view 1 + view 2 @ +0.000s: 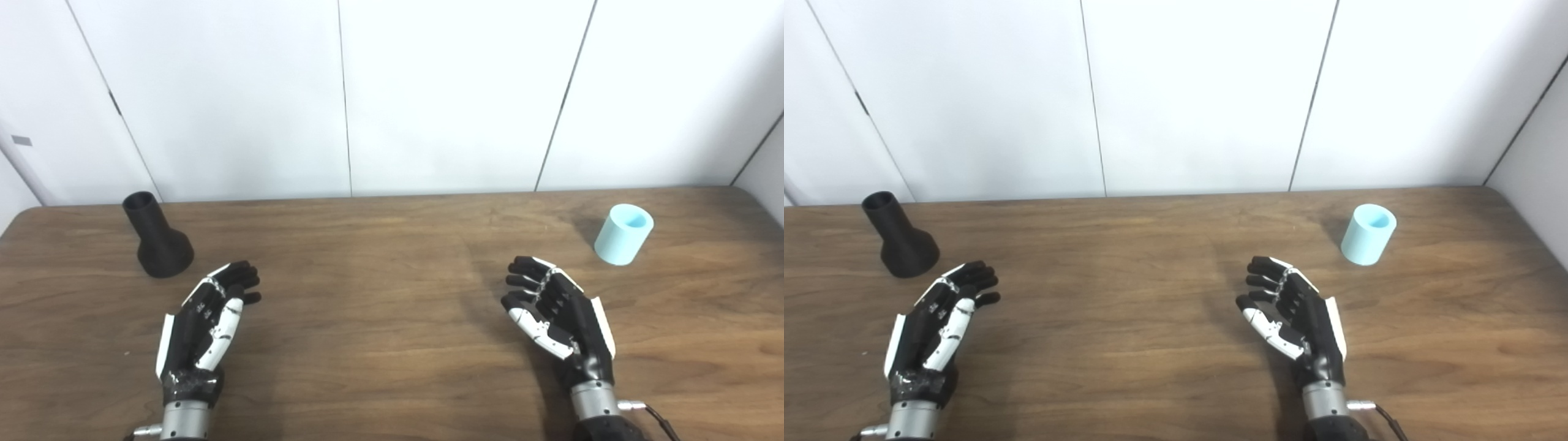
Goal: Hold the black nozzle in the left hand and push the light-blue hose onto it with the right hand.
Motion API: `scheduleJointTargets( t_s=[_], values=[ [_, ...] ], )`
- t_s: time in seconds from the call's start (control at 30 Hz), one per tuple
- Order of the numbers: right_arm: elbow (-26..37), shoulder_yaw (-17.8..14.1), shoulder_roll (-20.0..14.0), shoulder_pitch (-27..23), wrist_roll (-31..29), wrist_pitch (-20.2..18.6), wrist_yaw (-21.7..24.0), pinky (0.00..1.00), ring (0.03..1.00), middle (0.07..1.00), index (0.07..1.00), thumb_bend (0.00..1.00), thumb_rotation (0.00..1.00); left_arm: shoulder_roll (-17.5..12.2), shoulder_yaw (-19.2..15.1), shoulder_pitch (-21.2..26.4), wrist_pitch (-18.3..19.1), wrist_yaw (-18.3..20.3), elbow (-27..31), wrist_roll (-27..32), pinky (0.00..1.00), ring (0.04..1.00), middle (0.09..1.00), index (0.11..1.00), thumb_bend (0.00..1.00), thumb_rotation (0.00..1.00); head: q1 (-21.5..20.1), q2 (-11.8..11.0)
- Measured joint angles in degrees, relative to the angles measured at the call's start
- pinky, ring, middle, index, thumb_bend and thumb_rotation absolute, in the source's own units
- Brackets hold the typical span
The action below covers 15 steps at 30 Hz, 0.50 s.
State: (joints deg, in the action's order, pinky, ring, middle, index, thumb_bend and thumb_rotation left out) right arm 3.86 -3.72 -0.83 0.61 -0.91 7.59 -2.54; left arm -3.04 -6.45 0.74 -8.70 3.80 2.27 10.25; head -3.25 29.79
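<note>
nothing started yet. left hand (pixel 205 321) open, empty, hovering over worktop (pixel 380 306) just short of black nozzle (pixel 156 236), upright, far left. right hand (pixel 560 315) open, empty; light-blue hose (pixel 623 234) standing far right, untouched. both grasps and push-on left.
</note>
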Motion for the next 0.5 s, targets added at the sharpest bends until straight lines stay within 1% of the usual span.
scheduleJointTargets(
  t_s=[0.5],
  values=[
    [0.0, 0.0, 0.0, 0.0, 0.0, 0.0, 0.0, 0.60, 0.689, 0.706, 0.681, 0.26, 0.11, 0.1, -0.1, 0.0, 0.0, 0.2, 0.0, -0.1, 0.69, 0.750, 0.736, 0.705, 0.29, 0.34, 0.1, 0.0]
  ],
)
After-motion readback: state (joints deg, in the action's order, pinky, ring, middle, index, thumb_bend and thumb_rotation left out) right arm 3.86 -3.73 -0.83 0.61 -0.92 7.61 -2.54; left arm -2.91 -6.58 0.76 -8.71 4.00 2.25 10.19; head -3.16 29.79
